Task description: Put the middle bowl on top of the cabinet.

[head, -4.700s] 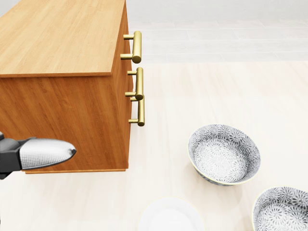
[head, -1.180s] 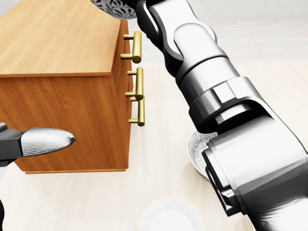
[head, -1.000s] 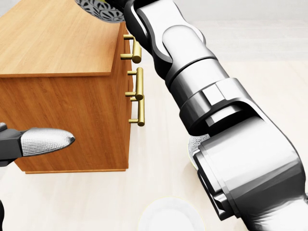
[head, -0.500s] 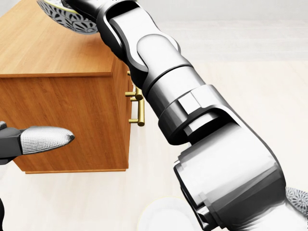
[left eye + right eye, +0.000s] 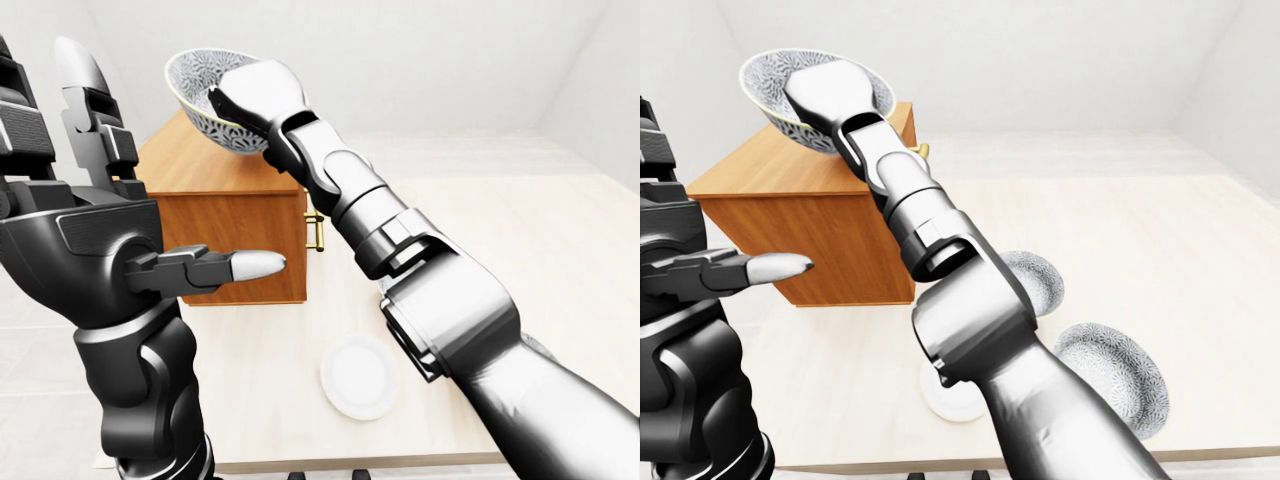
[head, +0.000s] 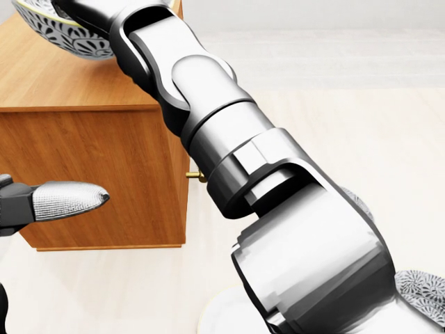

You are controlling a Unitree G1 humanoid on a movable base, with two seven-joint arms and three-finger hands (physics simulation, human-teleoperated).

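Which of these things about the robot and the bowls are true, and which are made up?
1. The right hand holds a patterned bowl up over the cabinet. True.
2. The left hand is carrying the white plate. False: the plate lies on the table, and the left hand is open and empty.
3. Two other bowls sit on the table. True.
4. The cabinet is painted blue. False: it is brown wood.
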